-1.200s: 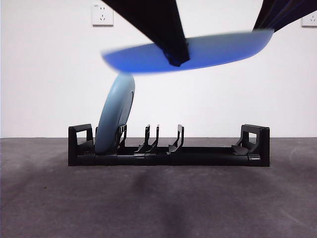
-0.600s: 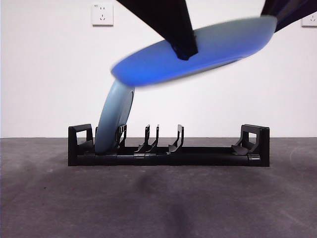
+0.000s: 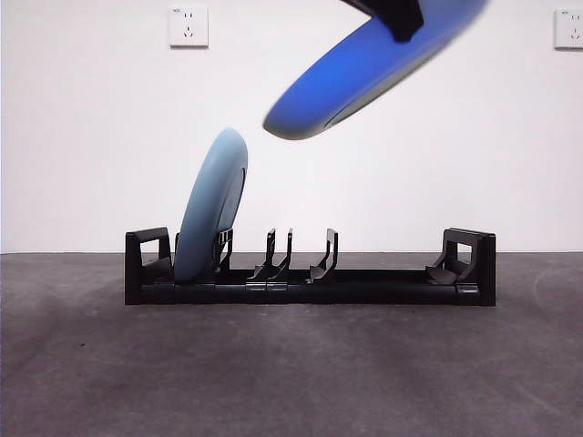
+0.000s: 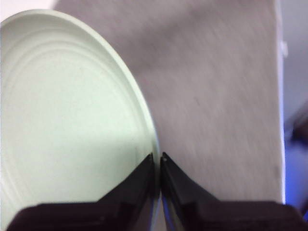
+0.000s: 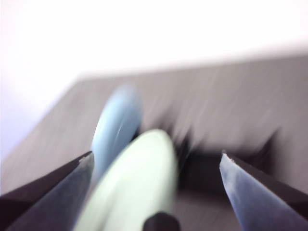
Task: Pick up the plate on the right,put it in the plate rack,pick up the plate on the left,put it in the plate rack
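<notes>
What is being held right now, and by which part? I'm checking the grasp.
The left tool pinches the rim of the round blue-backed, pale-faced plate, tilted in the air. The right tool is open, holding nothing.

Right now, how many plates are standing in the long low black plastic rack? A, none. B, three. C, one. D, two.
C: only the pale blue plate leans in a slot near one end of the black plastic rack, while the second plate, blue underneath, hangs tilted in the air above, clamped at its rim by the left gripper.
</notes>
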`<state>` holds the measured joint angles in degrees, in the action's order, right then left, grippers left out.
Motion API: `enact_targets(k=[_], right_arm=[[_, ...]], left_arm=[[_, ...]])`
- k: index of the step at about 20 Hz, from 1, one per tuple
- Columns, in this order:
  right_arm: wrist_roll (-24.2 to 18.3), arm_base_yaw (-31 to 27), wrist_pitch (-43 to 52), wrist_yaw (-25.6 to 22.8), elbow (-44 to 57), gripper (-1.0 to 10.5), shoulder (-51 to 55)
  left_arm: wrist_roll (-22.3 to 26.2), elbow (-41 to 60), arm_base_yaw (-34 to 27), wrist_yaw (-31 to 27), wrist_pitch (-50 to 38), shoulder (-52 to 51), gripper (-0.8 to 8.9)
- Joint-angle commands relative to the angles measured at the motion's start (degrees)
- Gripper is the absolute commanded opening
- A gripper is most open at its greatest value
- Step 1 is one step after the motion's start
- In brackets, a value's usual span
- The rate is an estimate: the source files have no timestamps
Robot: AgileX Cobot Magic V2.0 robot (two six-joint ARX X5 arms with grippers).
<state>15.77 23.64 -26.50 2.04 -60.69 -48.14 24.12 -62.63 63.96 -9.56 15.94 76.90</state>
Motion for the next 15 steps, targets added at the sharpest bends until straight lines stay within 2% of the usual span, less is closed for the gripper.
enact_targets(k=[1, 6, 15], right_arm=[[-0.9, -0.1, 1.0, -5.6, 0.2, 4.4, 3.3], [-1.4, -0.1, 0.7, -12.7, 0.2, 4.4, 8.1], [-2.6, 0.0, -0.9, -14.4, 0.2, 4.4, 11.2]], left_arm=[[-10.4, 0.3, -4.9, 7.3, -6.9, 0.1, -0.09], [-22.8, 0.3, -13.7, 18.8, -19.8, 0.7, -0.09], [-43.0, 0.3, -23.4, 27.6, -40.6, 8.7, -0.09]])
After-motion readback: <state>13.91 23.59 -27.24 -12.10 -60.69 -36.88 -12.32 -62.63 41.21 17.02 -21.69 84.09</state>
